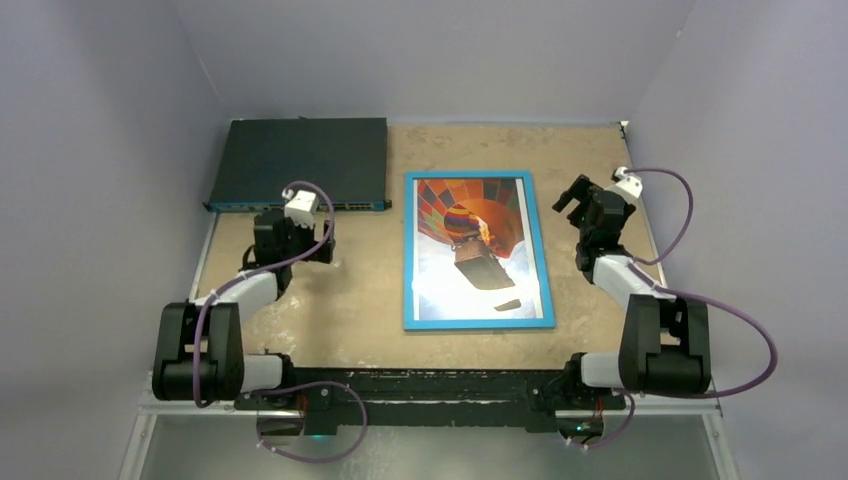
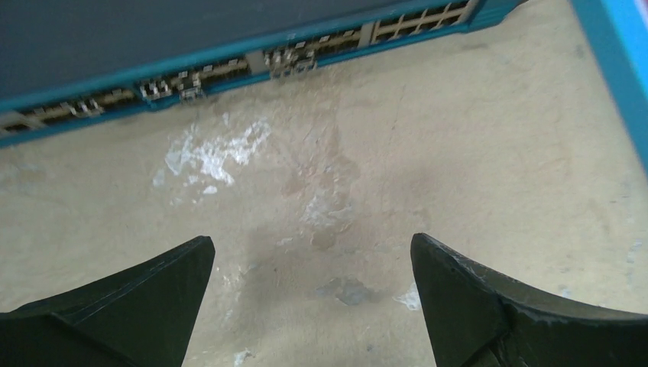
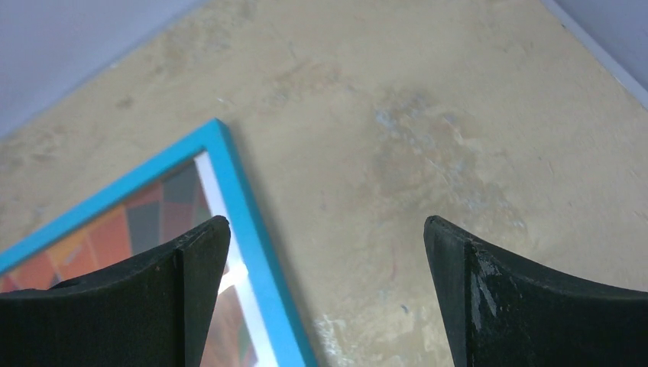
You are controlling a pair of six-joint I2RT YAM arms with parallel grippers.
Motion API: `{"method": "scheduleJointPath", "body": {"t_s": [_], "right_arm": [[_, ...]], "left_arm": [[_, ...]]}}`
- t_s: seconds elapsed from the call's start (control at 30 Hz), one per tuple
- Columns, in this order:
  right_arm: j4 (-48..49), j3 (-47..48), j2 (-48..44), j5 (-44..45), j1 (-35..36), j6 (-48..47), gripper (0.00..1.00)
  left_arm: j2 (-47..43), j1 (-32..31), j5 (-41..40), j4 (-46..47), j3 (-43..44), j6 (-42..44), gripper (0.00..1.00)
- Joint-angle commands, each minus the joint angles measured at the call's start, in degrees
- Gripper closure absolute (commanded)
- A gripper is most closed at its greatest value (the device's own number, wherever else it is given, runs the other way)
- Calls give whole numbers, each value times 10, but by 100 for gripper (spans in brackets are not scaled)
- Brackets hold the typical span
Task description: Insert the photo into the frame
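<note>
The blue frame [image 1: 410, 250] lies flat in the middle of the table with the hot-air balloon photo [image 1: 478, 245] showing inside it. A corner of the frame [image 3: 229, 172] and a strip of the photo [image 3: 115, 229] show in the right wrist view. My right gripper [image 1: 570, 200] hovers just right of the frame's far right corner, jaws open and empty [image 3: 327, 225]. Well to the left of the frame my left gripper [image 1: 300, 245] stands open over bare tabletop [image 2: 312, 245], holding nothing. The frame's edge [image 2: 623, 69] shows at the right of the left wrist view.
A dark flat box [image 1: 300, 160] with a row of ports on its blue front [image 2: 229, 73] lies at the back left, just beyond the left gripper. Grey walls close in the table on three sides. The sandy tabletop [image 1: 350, 300] is worn and stained.
</note>
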Motion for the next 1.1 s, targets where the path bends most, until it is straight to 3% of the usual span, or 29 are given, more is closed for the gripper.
{"method": "scheduleJointPath", "body": {"t_s": [0.0,0.4,0.5,0.7,0.77,0.93,1.0,1.07], "right_arm": [[67,-30,4,44,-2,-27,1],[308,-135,25,-11,-7,-96,1],[380,-160,37,-34,-8,-133,1],[546,-204,97,-107,10,-216,1],[653,-236,132,-46,32,-220,1],[544,-200,122,7,55,-216,1],[589,-208,134,9,57,-225,1],[555,-204,120,8,58,-224,1]], "left_arm": [[43,16,-15,292,-70,-42,0],[167,23,-53,600,-164,-73,0],[223,23,-39,763,-214,-71,0],[209,23,-79,642,-165,-82,0],[212,22,-81,632,-159,-79,0],[212,19,-85,635,-158,-78,0],[210,19,-85,629,-157,-78,0],[209,18,-85,624,-156,-76,0]]}}
